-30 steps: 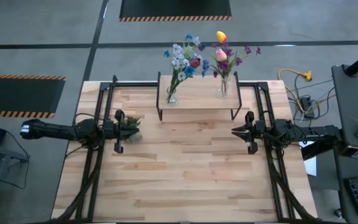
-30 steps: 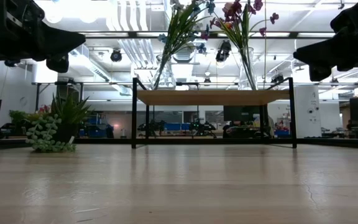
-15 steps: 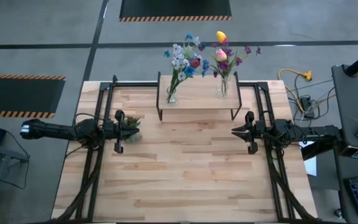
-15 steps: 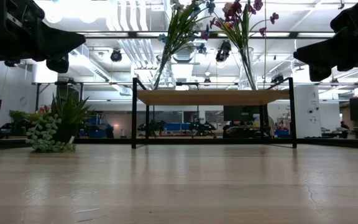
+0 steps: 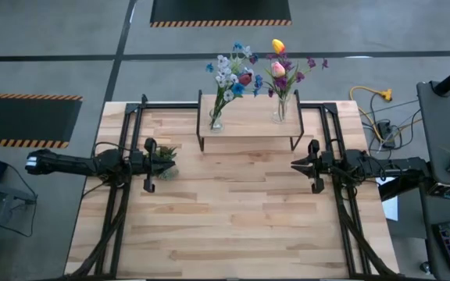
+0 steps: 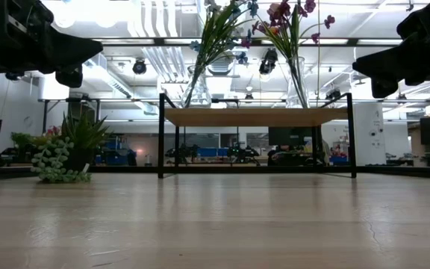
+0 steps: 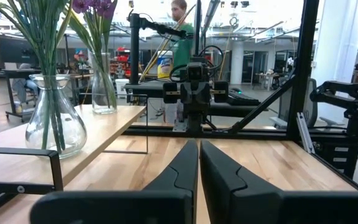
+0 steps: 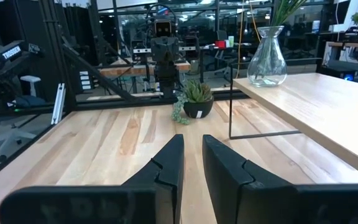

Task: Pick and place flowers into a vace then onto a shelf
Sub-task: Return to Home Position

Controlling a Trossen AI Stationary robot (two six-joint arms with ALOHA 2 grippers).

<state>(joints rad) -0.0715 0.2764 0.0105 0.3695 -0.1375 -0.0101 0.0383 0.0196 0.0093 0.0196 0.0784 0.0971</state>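
the slatted wooden surface (image 5: 233, 218) carries the shelf (image 5: 248, 117) at its far edge and a small potted plant (image 5: 165, 160) toward its left. two glass vases (image 5: 216, 119) of flowers (image 5: 233, 70) stand on the shelf.

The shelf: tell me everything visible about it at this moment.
The shelf is a low bench with a light wooden rectangular top on thin black metal legs. It stands upright at the table's far edge, midway between the two arms. Two clear glass vases stand on its top, the left vase and the right vase, each holding flowers. The space under the top is open. Neither gripper touches it.
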